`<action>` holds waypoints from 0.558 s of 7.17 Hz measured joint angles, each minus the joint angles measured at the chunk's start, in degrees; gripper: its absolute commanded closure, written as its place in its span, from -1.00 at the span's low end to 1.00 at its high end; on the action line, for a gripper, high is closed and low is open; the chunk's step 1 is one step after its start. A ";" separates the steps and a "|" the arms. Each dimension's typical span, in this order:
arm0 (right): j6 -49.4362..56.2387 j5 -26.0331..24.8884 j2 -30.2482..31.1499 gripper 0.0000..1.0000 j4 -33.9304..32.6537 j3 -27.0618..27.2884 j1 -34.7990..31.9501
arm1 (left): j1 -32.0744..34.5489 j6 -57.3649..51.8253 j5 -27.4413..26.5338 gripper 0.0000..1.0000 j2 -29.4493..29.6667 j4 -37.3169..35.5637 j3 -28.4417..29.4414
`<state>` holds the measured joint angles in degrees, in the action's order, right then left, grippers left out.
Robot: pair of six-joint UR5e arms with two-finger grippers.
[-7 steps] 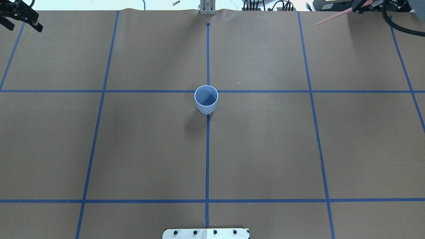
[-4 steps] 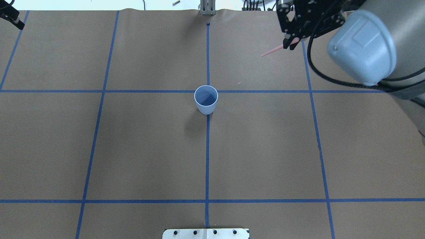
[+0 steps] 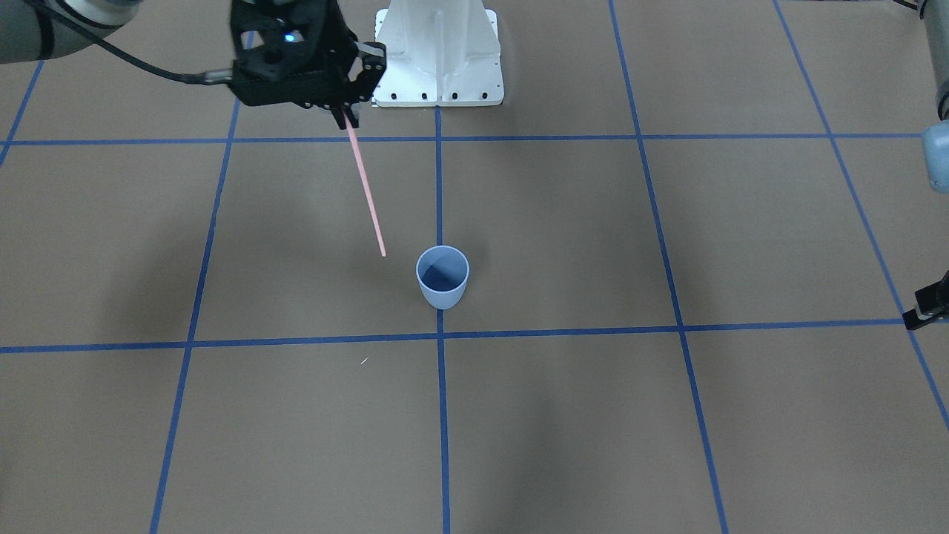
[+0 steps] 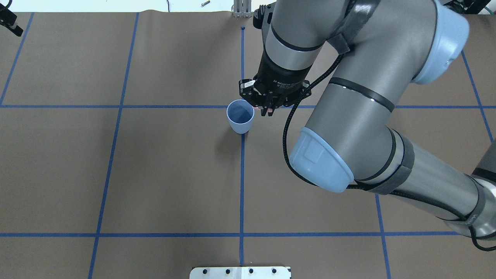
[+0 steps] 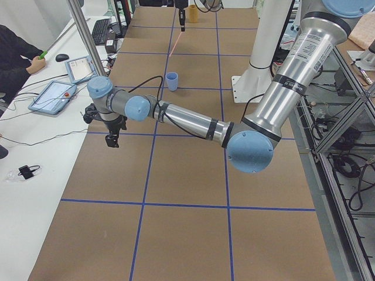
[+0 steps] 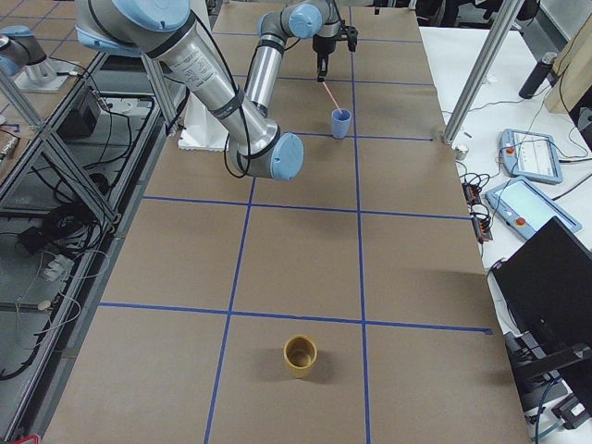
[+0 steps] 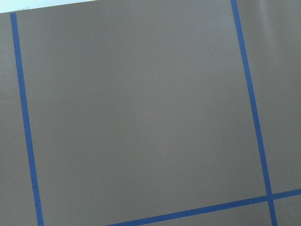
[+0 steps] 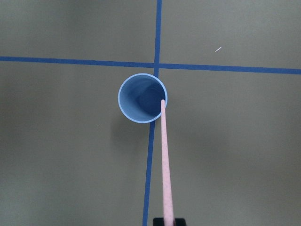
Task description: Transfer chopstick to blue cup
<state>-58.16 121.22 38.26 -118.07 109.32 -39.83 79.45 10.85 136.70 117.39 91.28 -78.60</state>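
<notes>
Overhead, the right arm (image 4: 348, 97) hides most of the chopstick (image 8: 164, 155), while the right wrist view shows it clamped in the right claw (image 3: 345, 119), tip at the blue cup (image 8: 136, 100)'s rim; the left claw (image 5: 111, 139) is wide apart.

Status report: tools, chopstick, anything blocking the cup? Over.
Right tool shut on chopstick, tip by cup rim, not in yet. Left tool far off, wide open. Nothing between tip and cup.
</notes>
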 measured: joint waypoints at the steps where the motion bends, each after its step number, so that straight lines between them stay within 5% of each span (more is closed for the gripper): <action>1: -0.32 -0.39 -0.24 1.00 0.98 -0.61 0.90 | 0.00 -0.03 -0.02 -0.98 0.04 0.02 0.42; 4: -0.41 -0.28 -1.90 1.00 3.39 -4.60 1.55 | 0.01 -0.04 -0.03 -0.98 0.13 1.86 2.45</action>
<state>-58.57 120.94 36.36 -114.68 104.72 -38.28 79.46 10.81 136.67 117.52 93.14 -76.15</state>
